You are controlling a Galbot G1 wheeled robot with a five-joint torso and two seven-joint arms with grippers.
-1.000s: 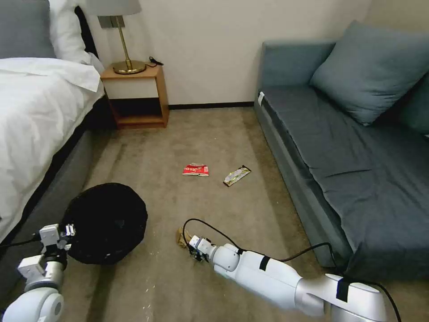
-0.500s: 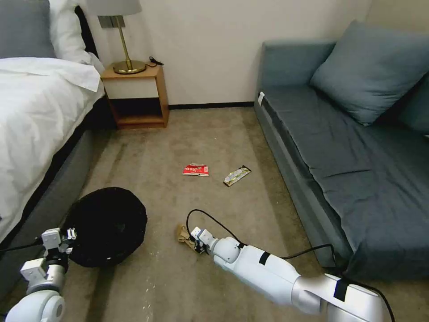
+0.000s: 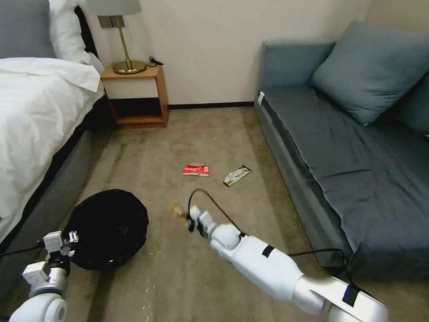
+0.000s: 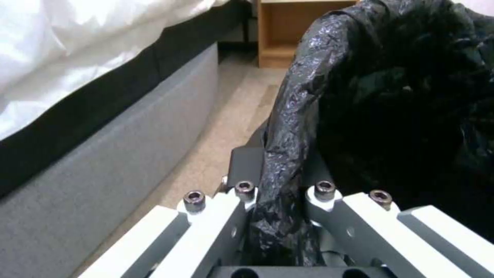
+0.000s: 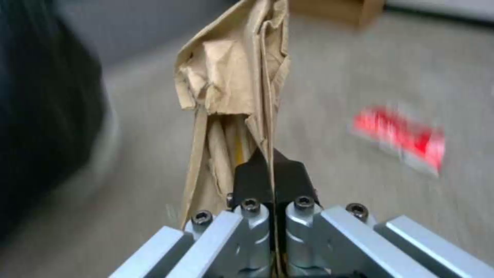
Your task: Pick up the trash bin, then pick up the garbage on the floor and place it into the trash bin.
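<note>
The trash bin (image 3: 107, 228), lined with a black bag, hangs at lower left, and my left gripper (image 3: 67, 237) is shut on its bag-covered rim (image 4: 280, 162). My right gripper (image 3: 191, 220) is shut on the crumpled brown paper (image 3: 177, 209), lifted off the carpet just right of the bin; the paper (image 5: 231, 88) stands up from the pinched fingers (image 5: 257, 177). On the carpet farther ahead lie a red-and-white wrapper (image 3: 195, 170) and a gold-and-black wrapper (image 3: 237, 175). The red wrapper (image 5: 399, 141) also appears blurred beyond the paper.
A bed (image 3: 40, 112) runs along the left and a blue-grey sofa (image 3: 348, 147) along the right. A wooden nightstand (image 3: 136, 94) with a lamp (image 3: 120, 36) stands at the far wall. Open carpet lies between bed and sofa.
My right gripper has lifted the brown paper off the floor and carried it up and toward the bin. The bin and left gripper have sunk slightly in the view.
</note>
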